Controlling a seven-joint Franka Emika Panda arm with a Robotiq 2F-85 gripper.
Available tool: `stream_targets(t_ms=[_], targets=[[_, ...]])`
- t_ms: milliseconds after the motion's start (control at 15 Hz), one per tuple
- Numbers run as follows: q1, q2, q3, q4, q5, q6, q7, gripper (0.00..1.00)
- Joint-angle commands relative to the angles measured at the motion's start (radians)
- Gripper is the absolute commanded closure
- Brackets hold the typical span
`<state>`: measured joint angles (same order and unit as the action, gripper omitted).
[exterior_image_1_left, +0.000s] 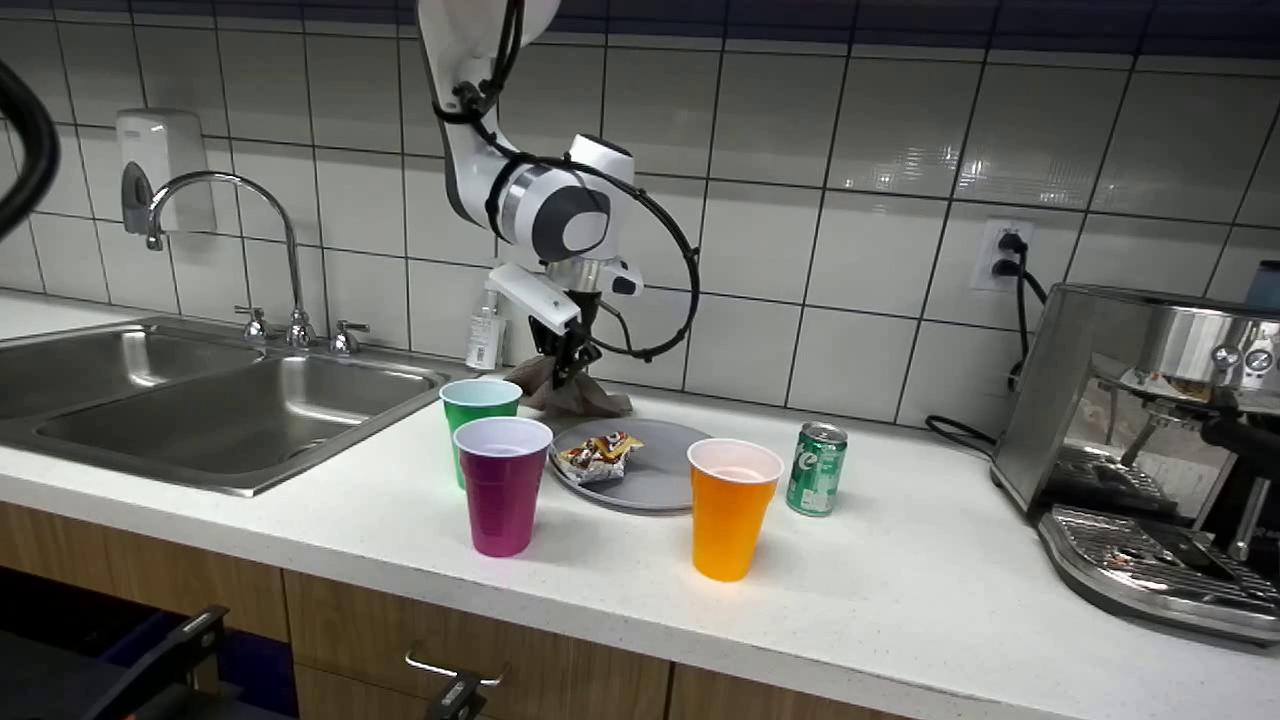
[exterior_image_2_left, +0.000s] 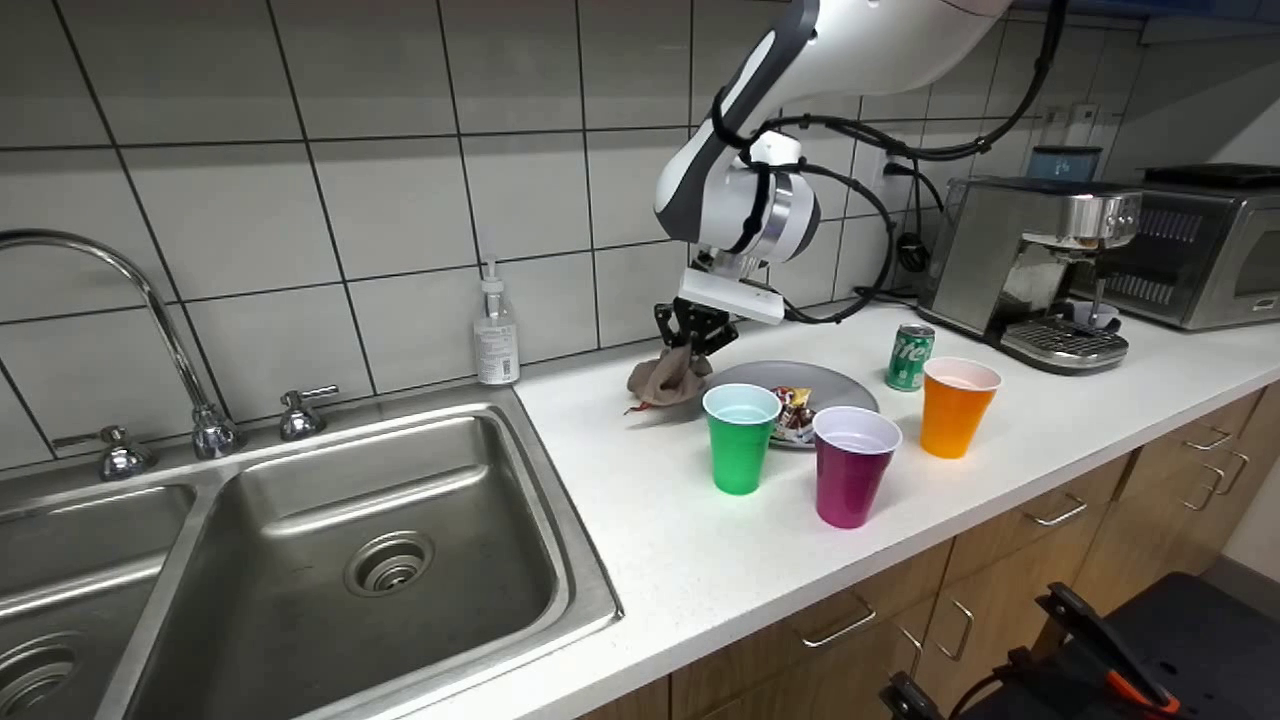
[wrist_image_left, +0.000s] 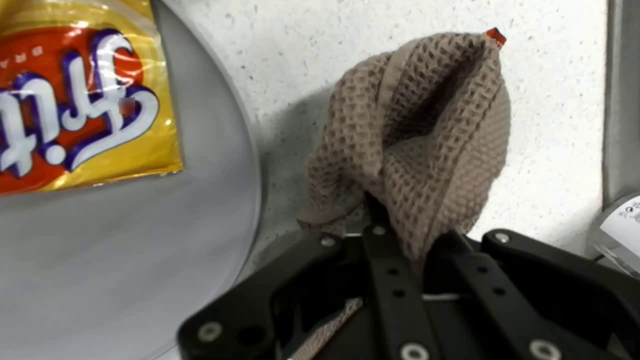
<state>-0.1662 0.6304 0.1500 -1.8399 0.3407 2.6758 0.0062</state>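
Pale tile wall (exterior_image_2_left: 530, 200) with dark grout lines, white speckled counter (exterior_image_2_left: 660, 560) below it, and going left to right we start at a double-basin steel sink (exterior_image_2_left: 400, 455), rounded corners and a soft shine. Next up we've got the brown cloth (wrist_image_left: 450, 150), chunky waffle weave, bunched into floppy folds with a tiny red tag (wrist_image_left: 495, 36) at one tip, between the sink and a smooth round gray plate (wrist_image_left: 215, 225). On that plate is a shiny foil snack bag (wrist_image_left: 100, 115), yellow and red with fat white letters. Our white-and-gray arm (exterior_image_1_left: 540, 205) hangs down from above, wrist bent so the black gripper (wrist_image_left: 417, 235) points at the counter, and it's clenched on the cloth, a pinch of it between the fingers. Its lowest folds touch the surface. Rest of the stuff, same direction: clear pump bottle (exterior_image_2_left: 496, 340) near the wall, green cup (exterior_image_2_left: 740, 445), purple cup (exterior_image_2_left: 850, 485), soda can (exterior_image_2_left: 910, 358), orange cup (exterior_image_2_left: 955, 415), boxy metal coffee machine (exterior_image_2_left: 985, 255). In an exterior view the green and purple ones hide some of the plate.
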Motion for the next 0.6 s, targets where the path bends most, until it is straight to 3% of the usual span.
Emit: stream_targets(t_ms=[0,267,333,400,533], targets=[[0.0,-0.04,0.016,-0.056,0.021,0.018,-0.046,0.97],[0.005,-0.04,0.017,-0.068,0.018,0.016,-0.05,0.95],[0.006,-0.041,0.016,-0.07,0.019,0.017,-0.048,0.65],[0.006,-0.044,0.014,-0.074,0.015,0.011,-0.05,0.64],[0.005,-0.048,0.014,-0.08,0.014,0.012,-0.054,0.51]])
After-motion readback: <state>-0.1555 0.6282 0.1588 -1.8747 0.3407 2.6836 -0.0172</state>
